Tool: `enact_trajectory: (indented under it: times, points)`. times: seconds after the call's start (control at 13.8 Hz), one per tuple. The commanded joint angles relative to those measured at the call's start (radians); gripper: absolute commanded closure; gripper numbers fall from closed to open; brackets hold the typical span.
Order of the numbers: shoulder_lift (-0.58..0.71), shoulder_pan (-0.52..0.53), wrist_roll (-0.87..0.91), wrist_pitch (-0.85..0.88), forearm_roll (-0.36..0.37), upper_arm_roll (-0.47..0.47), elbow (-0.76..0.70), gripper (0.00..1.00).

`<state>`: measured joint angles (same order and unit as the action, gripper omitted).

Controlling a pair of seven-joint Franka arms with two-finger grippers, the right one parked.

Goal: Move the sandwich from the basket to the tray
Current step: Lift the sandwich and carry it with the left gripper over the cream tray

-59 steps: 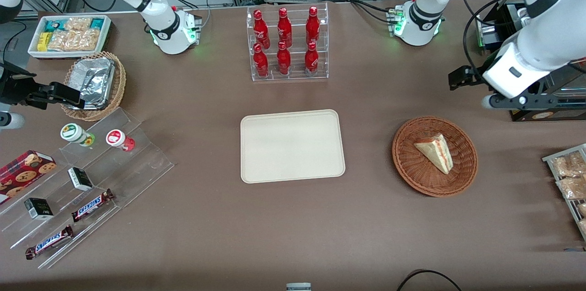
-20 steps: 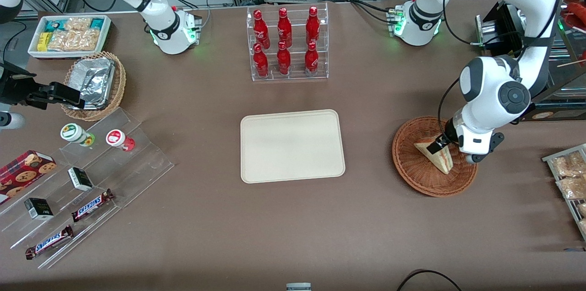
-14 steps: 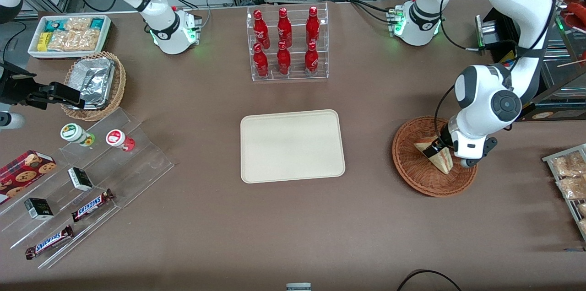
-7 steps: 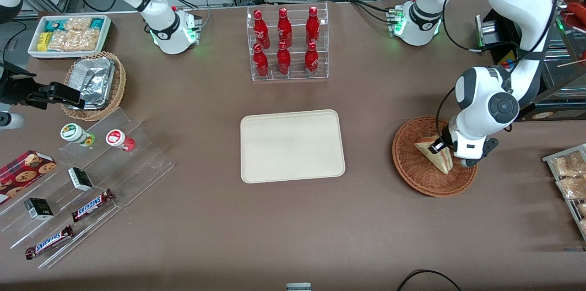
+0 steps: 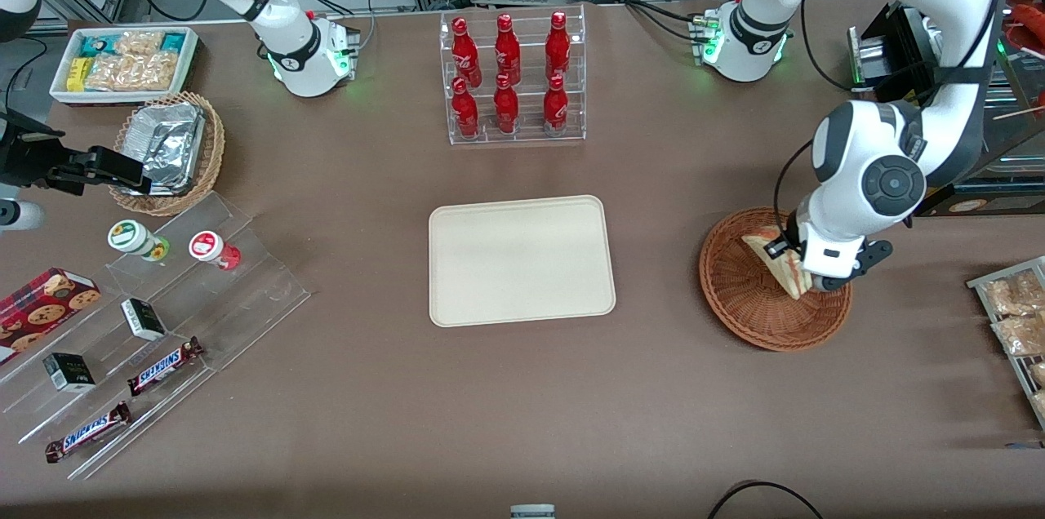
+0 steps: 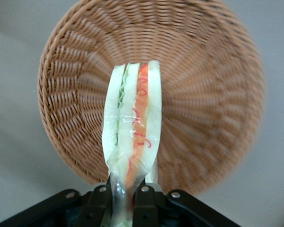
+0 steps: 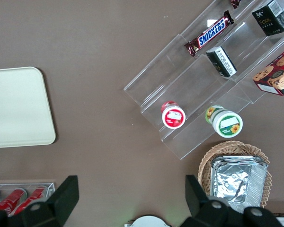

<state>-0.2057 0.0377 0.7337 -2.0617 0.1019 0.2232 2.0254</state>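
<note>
The clear-wrapped sandwich [image 5: 774, 259] hangs above the reddish-brown wicker basket [image 5: 751, 315], its red, orange and green filling edge [image 6: 132, 137] facing the wrist camera. My left gripper [image 6: 123, 196] is shut on the sandwich's end, one black finger on each bread face. In the front view the gripper [image 5: 796, 258] sits under the white wrist, over the basket. The basket [image 6: 203, 94] lies empty below the sandwich. The cream-beige tray [image 5: 521, 259] rests bare at the table's middle, toward the parked arm's end from the basket.
A clear rack of red bottles [image 5: 513, 78] stands farther from the front camera than the tray. A wire rack of snack bags [image 5: 1016, 323] sits at the working arm's end. Stepped acrylic shelves with candy bars [image 5: 139, 315] and a foil-filled tan basket [image 5: 167, 152] lie toward the parked arm's end.
The gripper came down into the basket, closed on the sandwich, and has now lifted it clear of the basket floor, slightly farther from the front camera.
</note>
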Motion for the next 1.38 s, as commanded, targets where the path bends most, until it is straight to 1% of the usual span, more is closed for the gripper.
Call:
enact_trajectory:
  times: [0.0,0.36,0.65,0.8,0.87,0.94,1.01,1.23,1.3]
  points:
    - [-0.014,-0.01,0.013,0.081,0.005,0.068,-0.094,1.0]
    - [-0.081,-0.01,-0.046,0.088,0.007,0.223,-0.163,1.0]
    - [-0.201,-0.018,-0.027,0.083,0.022,0.363,-0.266,1.0]
    - [-0.25,-0.111,0.038,0.081,0.041,0.361,-0.319,1.0]
    - [-0.279,-0.143,0.077,0.08,0.062,0.36,-0.347,1.0]
    - [-0.32,-0.177,0.114,0.078,0.103,0.361,-0.384,1.0]
    - [-0.363,-0.206,0.153,0.078,0.129,0.361,-0.425,1.0]
    - [-0.464,-0.301,0.219,0.078,0.15,0.358,-0.545,1.0]
    - [-0.501,-0.332,0.258,0.08,0.177,0.355,-0.583,1.0]
